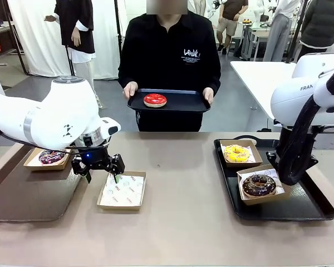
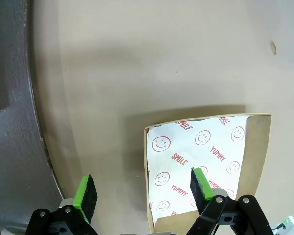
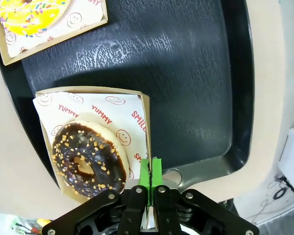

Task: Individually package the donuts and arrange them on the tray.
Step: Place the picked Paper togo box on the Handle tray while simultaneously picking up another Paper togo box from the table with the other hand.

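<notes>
Beige table (image 1: 189,222), left end effector (image 2: 142,193) apart straddling empty box (image 2: 257,161) edge, right end effector (image 3: 151,171) clamped on chocolate donut's box (image 3: 88,91) rim.

Empty box (image 1: 122,191) near-left of centre on desk (image 1: 189,222); boxed donut (image 1: 50,157) on far-left tray (image 1: 28,194). Two boxed donuts (image 1: 237,153) (image 1: 259,185) on right tray (image 1: 306,208). Far side: fourth donut (image 1: 155,100) on person's held tray (image 1: 183,103).
</notes>
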`<state>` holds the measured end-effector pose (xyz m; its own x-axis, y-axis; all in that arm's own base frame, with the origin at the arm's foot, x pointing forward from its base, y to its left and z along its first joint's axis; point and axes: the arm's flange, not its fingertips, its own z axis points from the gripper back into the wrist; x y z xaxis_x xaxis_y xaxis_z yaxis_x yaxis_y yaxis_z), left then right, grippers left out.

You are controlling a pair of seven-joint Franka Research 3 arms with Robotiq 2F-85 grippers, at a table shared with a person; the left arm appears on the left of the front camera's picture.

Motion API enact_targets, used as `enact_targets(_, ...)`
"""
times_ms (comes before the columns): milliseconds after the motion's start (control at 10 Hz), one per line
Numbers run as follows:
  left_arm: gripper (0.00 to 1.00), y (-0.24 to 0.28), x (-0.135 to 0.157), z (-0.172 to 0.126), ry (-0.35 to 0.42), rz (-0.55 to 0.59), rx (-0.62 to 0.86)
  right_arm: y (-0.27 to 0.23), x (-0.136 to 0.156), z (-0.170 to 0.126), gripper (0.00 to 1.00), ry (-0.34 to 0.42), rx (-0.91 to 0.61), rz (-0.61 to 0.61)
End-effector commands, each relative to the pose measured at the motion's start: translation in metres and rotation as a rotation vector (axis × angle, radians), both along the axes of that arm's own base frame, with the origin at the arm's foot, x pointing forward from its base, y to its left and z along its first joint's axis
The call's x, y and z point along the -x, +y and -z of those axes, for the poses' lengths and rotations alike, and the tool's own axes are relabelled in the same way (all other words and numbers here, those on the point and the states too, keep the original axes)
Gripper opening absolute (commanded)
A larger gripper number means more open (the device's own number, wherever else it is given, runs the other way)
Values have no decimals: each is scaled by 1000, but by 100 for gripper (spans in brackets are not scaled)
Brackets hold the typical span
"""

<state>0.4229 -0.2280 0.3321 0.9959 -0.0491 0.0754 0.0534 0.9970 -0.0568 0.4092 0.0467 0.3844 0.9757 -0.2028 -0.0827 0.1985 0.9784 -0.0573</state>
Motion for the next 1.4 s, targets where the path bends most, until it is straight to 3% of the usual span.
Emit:
enact_targets(0,100,-7,-1,0,2,-15,-33,2,-7,0,1,-17,6,12)
enact_targets(900,100,-11,-1,6,30,20,-47,-6,-16,4,1,-31,-6,-1)
enact_targets(1000,100,-12,-1,7,31,19,-44,-6,-17,5,20,-29,-9,-12)
enact_targets(1100,40,-12,-3,9,38,23,-38,-6,-17,5,59,-23,-11,-19)
enact_targets(1200,40,-12,-6,11,55,22,-31,-6,-17,6,78,-20,-13,-23)
enact_targets(1300,0,-12,-7,11,59,23,-27,-7,-17,6,100,-17,-15,-24)
